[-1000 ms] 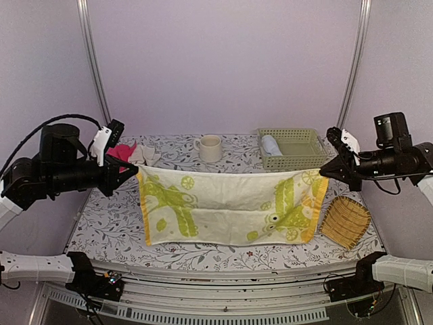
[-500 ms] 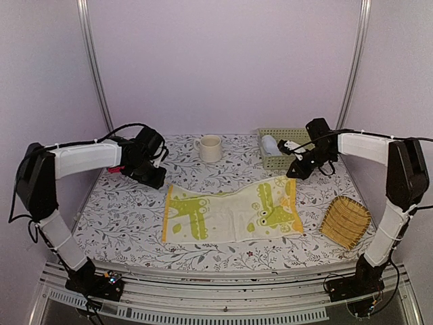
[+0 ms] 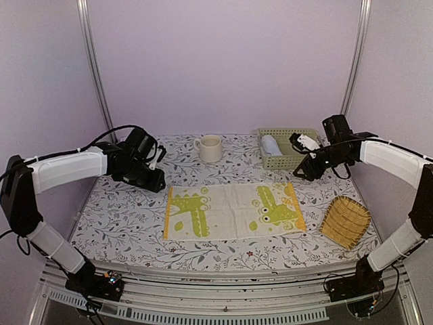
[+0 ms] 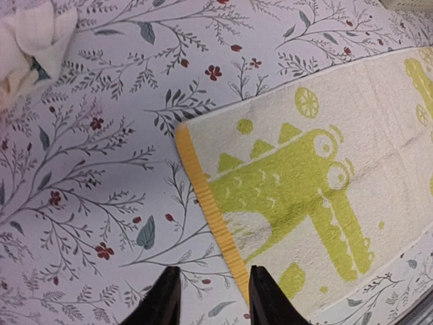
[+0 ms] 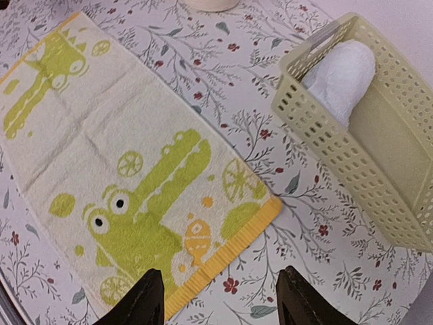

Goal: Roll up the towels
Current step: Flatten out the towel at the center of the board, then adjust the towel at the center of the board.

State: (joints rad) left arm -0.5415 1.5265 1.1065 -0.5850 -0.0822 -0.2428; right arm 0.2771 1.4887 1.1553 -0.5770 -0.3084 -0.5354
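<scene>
My left tool (image 4: 212, 272) and right tool (image 5: 220, 271) gape empty. Between and below them the patterned towel (image 3: 233, 211) lies flat, unrolled; beside the right tool a pale towel (image 5: 342, 71) sits rolled in the basket (image 5: 318, 132).

Cropped by the left wrist view's right edge: patterned towel (image 4: 304, 183). Cropped at its top-left corner: pale cloth (image 4: 27, 40), kind unclear. In the right wrist view, cut by the right edge: basket (image 5: 325, 142). Half hidden behind its wall: rolled pale towel (image 5: 342, 74). Reduced to a sliver at top: mug (image 5: 210, 4).
</scene>
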